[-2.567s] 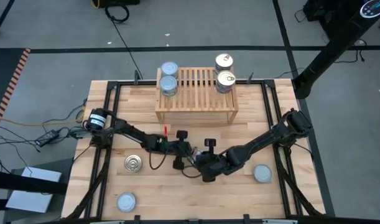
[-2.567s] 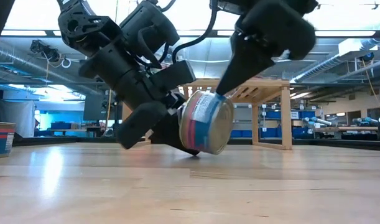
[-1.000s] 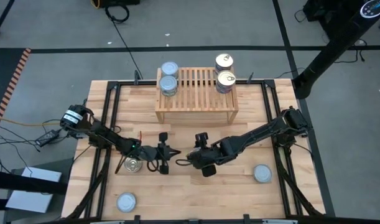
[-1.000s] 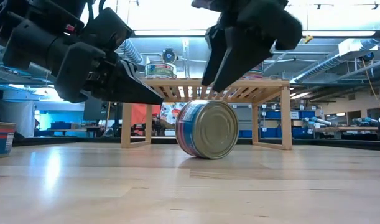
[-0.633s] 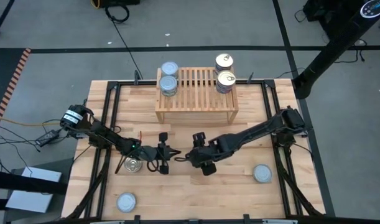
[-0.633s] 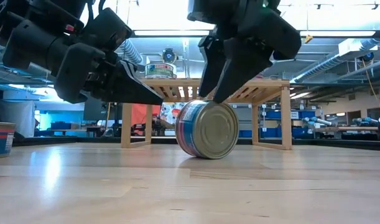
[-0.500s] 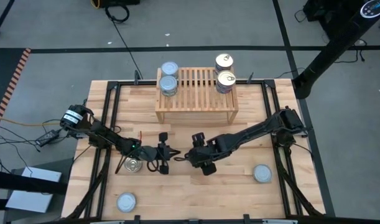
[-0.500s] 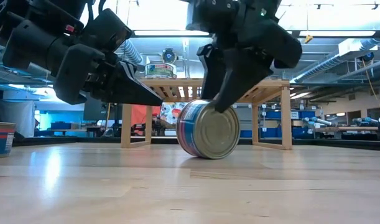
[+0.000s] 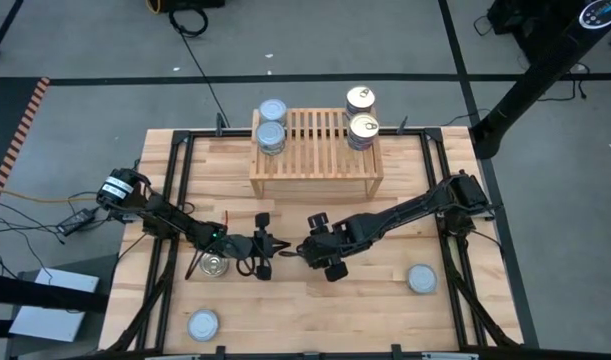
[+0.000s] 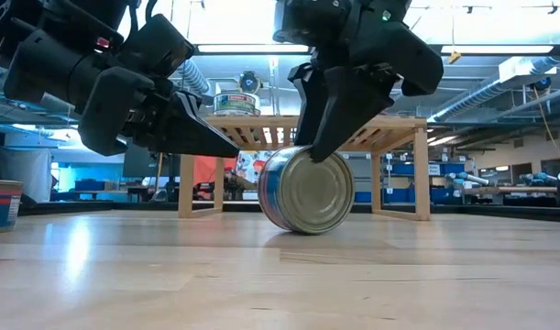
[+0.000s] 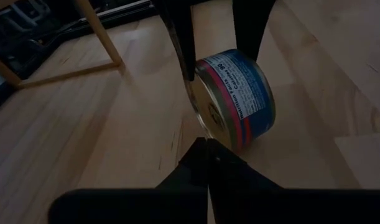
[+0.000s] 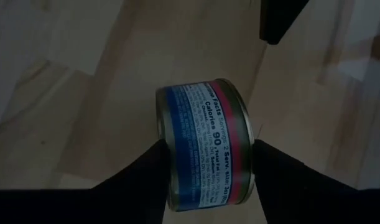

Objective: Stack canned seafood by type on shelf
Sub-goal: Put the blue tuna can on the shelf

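**Ana:** Where is the tin on its edge [image 10: 307, 190]?

**Ben:** It stands on its rim on the wooden table [image 10: 280, 275], near the middle, in front of the shelf [image 9: 316, 153]. The right gripper [image 10: 316, 147] is right over it. One finger [image 12: 140, 171] is on each flat end of the tin, very near or touching it; I cannot tell which. The jaws are partly open around the tin.

**Ana:** What does the tin look like?

**Ben:** It is short and round, made of shiny metal. Its paper label is blue with a pink stripe and small writing.

**Ana:** And the left gripper [image 10: 220, 142]?

**Ben:** It is just beside the tin, pointing at it. Its jaws are pressed together and hold nothing.

**Ana:** What else is around?

**Ben:** The shelf is pale wood with a top made of slats. Two silver-lid tins [image 9: 271, 128] stand one behind the other at its left end, and two gold-lid tins [image 9: 361, 120] at its right end. A gold-lid tin [image 9: 214, 266] lies under the left arm. A silver-lid tin [image 9: 203, 325] lies near the front left corner and another silver-lid tin [image 9: 421, 279] lies on the right.
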You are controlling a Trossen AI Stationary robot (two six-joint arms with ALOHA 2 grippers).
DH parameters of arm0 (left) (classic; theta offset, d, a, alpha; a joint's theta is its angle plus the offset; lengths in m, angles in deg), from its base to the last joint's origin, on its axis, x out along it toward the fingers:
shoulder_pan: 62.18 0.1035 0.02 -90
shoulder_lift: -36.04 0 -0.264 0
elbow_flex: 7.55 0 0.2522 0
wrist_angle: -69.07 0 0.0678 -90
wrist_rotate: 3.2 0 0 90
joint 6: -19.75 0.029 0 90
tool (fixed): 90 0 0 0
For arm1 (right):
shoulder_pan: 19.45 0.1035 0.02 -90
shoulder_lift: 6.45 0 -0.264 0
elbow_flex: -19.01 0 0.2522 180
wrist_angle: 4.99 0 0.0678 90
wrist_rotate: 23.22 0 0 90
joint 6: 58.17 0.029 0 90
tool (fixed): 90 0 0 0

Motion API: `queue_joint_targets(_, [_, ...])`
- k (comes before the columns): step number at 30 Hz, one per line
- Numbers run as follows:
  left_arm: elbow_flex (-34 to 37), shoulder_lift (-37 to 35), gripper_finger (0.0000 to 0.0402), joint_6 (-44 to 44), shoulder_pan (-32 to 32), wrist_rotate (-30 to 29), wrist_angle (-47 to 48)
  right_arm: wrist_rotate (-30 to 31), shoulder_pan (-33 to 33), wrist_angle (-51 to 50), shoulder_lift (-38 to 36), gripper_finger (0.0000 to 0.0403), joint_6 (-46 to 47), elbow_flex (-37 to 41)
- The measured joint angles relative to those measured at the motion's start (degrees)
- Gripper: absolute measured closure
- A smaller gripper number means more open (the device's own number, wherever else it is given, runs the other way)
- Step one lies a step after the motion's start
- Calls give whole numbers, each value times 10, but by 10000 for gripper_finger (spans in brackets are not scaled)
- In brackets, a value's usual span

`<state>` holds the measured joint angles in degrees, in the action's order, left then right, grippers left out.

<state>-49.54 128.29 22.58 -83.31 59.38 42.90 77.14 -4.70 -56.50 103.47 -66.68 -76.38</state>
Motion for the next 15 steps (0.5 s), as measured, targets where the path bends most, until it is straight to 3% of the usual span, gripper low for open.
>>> queue_joint_targets(10, [0, 0, 401, 0, 0, 0, 0, -6, 2, -10, -2, 203, -1, -8])
queue_joint_targets(15, [0, 0, 401, -1, 0, 0, 0, 33, 11, -49, -2, 203, -1, -50])
